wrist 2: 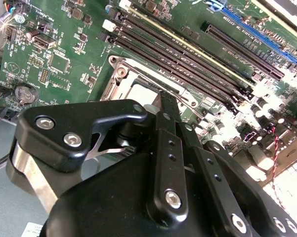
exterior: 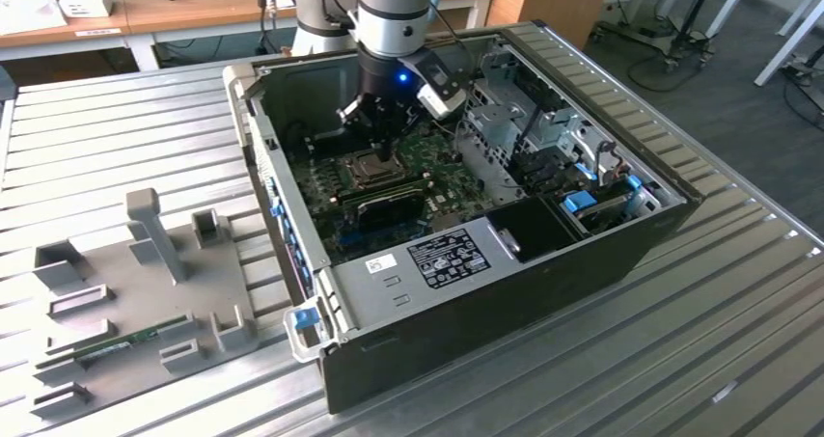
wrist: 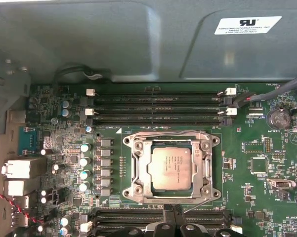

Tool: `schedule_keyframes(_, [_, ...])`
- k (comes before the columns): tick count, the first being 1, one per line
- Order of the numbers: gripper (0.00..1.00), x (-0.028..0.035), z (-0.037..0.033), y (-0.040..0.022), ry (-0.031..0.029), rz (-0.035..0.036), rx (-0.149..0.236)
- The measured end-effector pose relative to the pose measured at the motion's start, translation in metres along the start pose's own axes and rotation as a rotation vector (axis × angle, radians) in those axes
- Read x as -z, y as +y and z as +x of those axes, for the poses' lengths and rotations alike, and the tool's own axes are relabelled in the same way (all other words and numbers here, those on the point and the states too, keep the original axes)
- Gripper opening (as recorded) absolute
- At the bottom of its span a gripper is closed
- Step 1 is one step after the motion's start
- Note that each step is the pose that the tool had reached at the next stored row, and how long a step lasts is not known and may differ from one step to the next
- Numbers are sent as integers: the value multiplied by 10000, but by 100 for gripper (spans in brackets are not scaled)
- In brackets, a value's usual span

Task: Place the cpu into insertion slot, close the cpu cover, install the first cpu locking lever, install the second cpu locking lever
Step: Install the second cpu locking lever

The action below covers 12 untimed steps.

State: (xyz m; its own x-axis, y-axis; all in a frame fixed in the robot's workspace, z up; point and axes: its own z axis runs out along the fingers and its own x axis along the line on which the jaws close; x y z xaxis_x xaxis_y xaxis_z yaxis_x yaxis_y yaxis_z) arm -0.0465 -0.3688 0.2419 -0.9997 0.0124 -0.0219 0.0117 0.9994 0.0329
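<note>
The cpu (wrist: 171,168) lies flat in the insertion slot (wrist: 130,190) on the green board, its dull metal top showing through the window of the cpu cover (wrist: 138,170). The cover lies down flat over it. A thin wire lever (wrist: 160,133) runs along the slot's edge by the memory slots. Another lever (wrist: 200,203) slants off the corner near my fingertips. My gripper (wrist: 171,228) is shut, with nothing seen between its fingers, and its tip sits at the slot's edge. In the exterior view the gripper (exterior: 382,153) points straight down over the cpu (exterior: 376,173). The second wrist view shows the gripper (wrist 2: 166,106) against the cover (wrist 2: 119,79).
The open computer case (exterior: 277,215) rises around the board on a slatted metal table. Long black memory slots (wrist: 158,109) flank the socket on two sides. A drive cage (exterior: 515,128) stands to the exterior view's right. A grey fixture tray (exterior: 129,292) lies to the exterior view's left.
</note>
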Motion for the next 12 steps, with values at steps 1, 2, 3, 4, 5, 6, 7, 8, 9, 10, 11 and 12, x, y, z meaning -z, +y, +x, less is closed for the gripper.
schedule_keyframes(1, [11, 1, 1, -20, 0, 1, 0])
schedule_keyframes(2, [11, 1, 1, -20, 0, 1, 0])
schedule_keyframes(3, [11, 1, 1, -21, 0, 0, 0])
schedule_keyframes(4, [11, 1, 1, -23, 0, 0, 1])
schedule_keyframes(5, [11, 1, 1, -26, 0, 0, 1])
schedule_keyframes(6, [11, 2, 1, -30, 1, 0, 2])
schedule_keyframes(7, [11, 1, 1, -34, 0, -1, 1])
schedule_keyframes(8, [11, 2, 2, -38, 0, 0, 0])
schedule_keyframes(9, [11, 1, 2, -39, -1, -2, 0])
schedule_keyframes(10, [11, 1, 2, -39, 0, -1, -1])
schedule_keyframes(11, [11, 1, 2, -39, 1, -1, -1])
schedule_keyframes(12, [11, 1, 2, -39, 0, -1, 0])
